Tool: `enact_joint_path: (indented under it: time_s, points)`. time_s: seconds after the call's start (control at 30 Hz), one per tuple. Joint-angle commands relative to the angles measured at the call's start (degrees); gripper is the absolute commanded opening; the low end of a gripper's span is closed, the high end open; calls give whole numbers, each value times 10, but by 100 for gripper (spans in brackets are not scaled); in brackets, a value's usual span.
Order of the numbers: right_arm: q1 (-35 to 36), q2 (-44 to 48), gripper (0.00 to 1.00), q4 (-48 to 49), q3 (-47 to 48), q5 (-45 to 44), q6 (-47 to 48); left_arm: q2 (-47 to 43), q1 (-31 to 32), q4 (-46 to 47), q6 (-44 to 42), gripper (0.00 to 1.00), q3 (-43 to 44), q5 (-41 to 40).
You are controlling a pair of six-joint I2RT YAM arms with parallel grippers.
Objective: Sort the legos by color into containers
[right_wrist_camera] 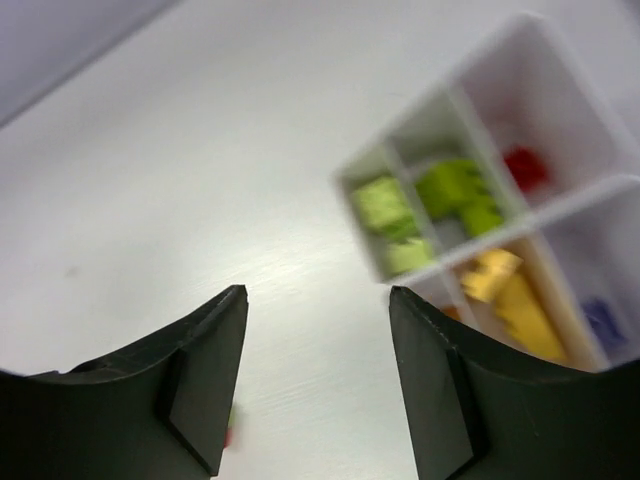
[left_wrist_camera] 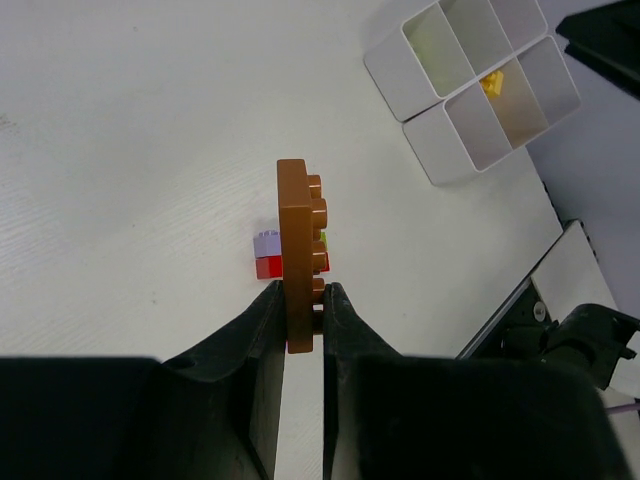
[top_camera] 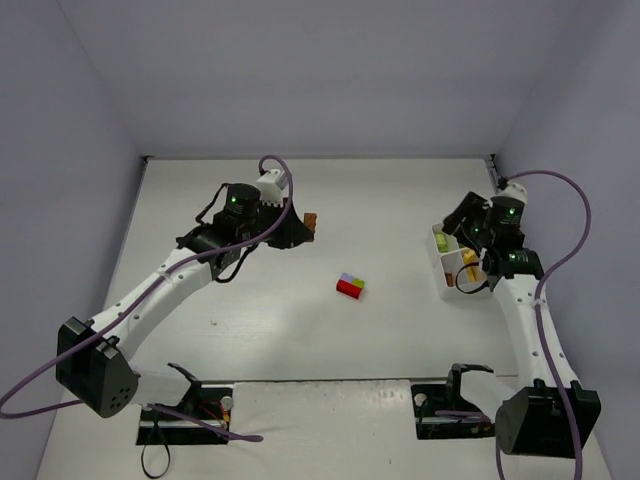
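Note:
My left gripper [left_wrist_camera: 300, 295] is shut on a brown lego [left_wrist_camera: 298, 250], a flat studded plate held on edge above the table; the top view shows this lego [top_camera: 311, 222] at the gripper's tip. Below it, a small cluster of red, lavender and green legos [top_camera: 350, 286] sits mid-table, partly hidden behind the plate in the left wrist view [left_wrist_camera: 267, 256]. The white divided tray [top_camera: 440, 278] stands at the right. My right gripper [right_wrist_camera: 318, 295] hangs open and empty beside the tray [right_wrist_camera: 520, 25]. The tray's containers hold lime green legos [right_wrist_camera: 445, 190], a red one [right_wrist_camera: 525, 168], yellow ones [right_wrist_camera: 510, 290] and a bluish one [right_wrist_camera: 605, 322].
Pale walls enclose the table on three sides. The two arm base plates [top_camera: 185, 410] [top_camera: 455, 405] sit at the near edge, and purple cables loop off both arms. In the left wrist view the tray [left_wrist_camera: 445, 100] lies near the table's right edge.

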State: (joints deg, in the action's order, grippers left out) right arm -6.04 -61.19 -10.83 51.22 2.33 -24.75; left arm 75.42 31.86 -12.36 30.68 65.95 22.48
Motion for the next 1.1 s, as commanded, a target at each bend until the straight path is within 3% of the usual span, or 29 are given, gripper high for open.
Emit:
enact_joint_path:
  time_s: [0.0,0.23,0.43,0.7,1.07]
  points:
    - [70,17,56,127,36,196,47,-9,0,60,-52,1,15,42]
    - [252,-19,69,244,65,238,3,-21,8,92,-103,1,3,63]
    - [363,-82,70,303,96,242,-8,-24,22,98,-133,1,10,53]
    - [410,-126,68,359,89,229,-28,-26,35,93,-147,1,15,34]
    - [412,-128,54,383,65,189,-41,-50,43,110,-145,1,-16,18]
